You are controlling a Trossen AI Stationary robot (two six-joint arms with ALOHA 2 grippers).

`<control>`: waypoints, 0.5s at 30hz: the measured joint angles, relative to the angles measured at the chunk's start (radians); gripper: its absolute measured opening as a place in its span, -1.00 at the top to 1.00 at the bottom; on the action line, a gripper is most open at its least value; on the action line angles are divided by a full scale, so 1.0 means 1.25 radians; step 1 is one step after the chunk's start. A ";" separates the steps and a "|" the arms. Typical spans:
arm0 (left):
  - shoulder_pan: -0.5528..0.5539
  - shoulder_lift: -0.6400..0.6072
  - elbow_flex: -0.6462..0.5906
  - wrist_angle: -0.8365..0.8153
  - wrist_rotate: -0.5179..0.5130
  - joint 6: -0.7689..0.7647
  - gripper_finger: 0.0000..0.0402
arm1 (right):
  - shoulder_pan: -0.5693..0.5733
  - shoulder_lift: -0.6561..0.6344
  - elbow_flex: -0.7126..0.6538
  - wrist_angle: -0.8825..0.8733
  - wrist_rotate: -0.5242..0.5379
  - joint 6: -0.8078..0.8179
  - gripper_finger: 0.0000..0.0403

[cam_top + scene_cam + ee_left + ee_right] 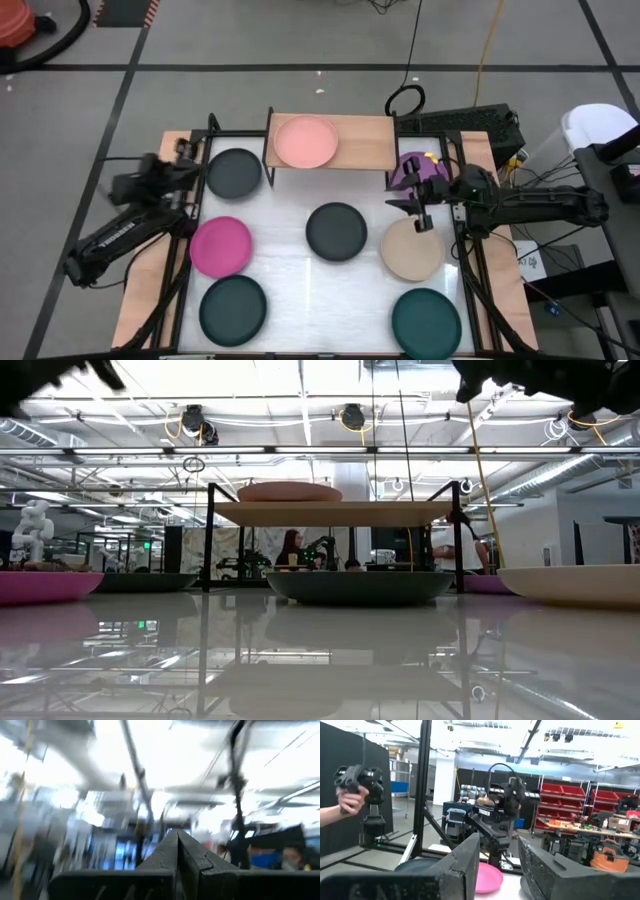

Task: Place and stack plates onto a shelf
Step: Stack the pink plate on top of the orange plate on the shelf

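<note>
The light-wood shelf stands at the table's far edge with a light pink plate lying flat on its left half; the low view shows the same plate on the shelf board. On the table lie two dark grey plates, a magenta plate, two dark teal plates and a beige plate. A purple plate is partly hidden by my right arm. My right gripper hovers open between the purple and beige plates. My left gripper is shut, raised at the table's left edge.
A black metal frame borders the table on the left and right sides. The shelf's right half is bare wood. In the right wrist view a person's hand holds a dark device beyond the table. Cables and a dark box sit behind the right arm.
</note>
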 joint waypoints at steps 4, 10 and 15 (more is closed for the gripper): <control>-0.005 -0.001 0.064 0.065 0.021 -0.076 0.98 | 0.000 0.000 0.000 0.017 0.000 0.011 0.42; -0.007 0.005 0.130 0.034 0.004 -0.146 0.98 | 0.000 0.000 0.000 0.017 -0.001 0.052 0.42; -0.006 0.068 0.299 -0.321 -0.044 -0.112 0.98 | 0.000 0.000 0.000 0.018 0.000 0.045 0.42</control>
